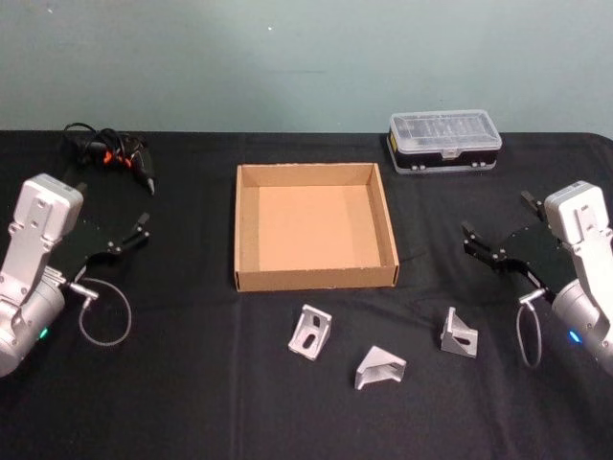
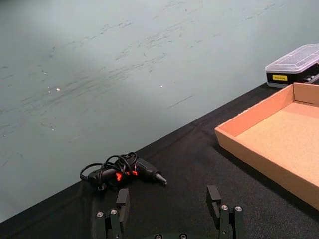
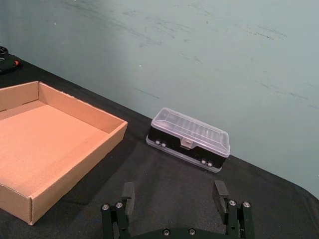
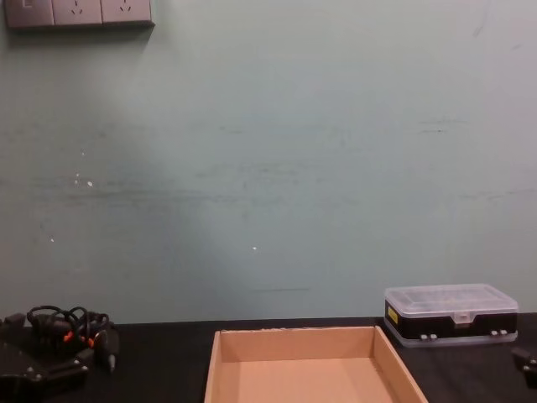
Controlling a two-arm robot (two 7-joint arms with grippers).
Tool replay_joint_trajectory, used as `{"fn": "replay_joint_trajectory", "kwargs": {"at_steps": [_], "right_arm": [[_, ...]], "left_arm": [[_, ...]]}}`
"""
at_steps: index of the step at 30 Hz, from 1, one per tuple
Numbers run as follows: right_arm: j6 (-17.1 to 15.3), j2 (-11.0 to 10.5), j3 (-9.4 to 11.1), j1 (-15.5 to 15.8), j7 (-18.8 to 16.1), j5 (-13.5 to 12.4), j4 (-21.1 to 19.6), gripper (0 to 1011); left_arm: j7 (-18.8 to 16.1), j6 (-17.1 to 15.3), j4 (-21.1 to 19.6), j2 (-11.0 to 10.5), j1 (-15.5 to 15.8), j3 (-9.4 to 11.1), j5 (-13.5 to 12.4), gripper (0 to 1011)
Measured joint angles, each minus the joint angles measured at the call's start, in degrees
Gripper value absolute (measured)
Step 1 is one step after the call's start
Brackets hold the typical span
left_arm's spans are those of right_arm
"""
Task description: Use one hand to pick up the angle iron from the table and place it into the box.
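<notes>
Three small grey angle irons lie on the black table (image 1: 192, 393) in front of the box: one (image 1: 311, 333) on the left, one (image 1: 380, 367) in the middle, one (image 1: 459, 333) on the right. The tan cardboard box (image 1: 316, 278) sits mid-table with nothing inside; its walls also show in the wrist views (image 2: 259, 159) (image 3: 75, 164) and the chest view (image 4: 294, 344). My left gripper (image 1: 113, 204) (image 2: 168, 194) hovers open left of the box. My right gripper (image 1: 498, 216) (image 3: 173, 189) hovers open right of the box, behind the right angle iron. Neither holds anything.
A black plastic case with a clear lid (image 1: 444, 141) (image 3: 189, 139) (image 4: 450, 312) stands behind the box at the right. A black tool with a coiled cord (image 1: 110, 153) (image 2: 124, 172) (image 4: 71, 332) lies at the far left. A pale green wall rises behind the table.
</notes>
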State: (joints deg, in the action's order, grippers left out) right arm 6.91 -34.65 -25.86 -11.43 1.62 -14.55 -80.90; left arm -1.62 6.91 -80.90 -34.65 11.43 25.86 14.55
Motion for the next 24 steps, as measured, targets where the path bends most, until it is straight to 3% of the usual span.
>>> {"fn": "replay_joint_trajectory", "kwargs": {"at_steps": [24], "right_arm": [[0.00, 0.00, 0.00, 0.00, 0.00, 0.00, 0.00, 1000]], "left_arm": [[0.00, 0.00, 0.00, 0.00, 0.00, 0.00, 0.00, 1011]]}}
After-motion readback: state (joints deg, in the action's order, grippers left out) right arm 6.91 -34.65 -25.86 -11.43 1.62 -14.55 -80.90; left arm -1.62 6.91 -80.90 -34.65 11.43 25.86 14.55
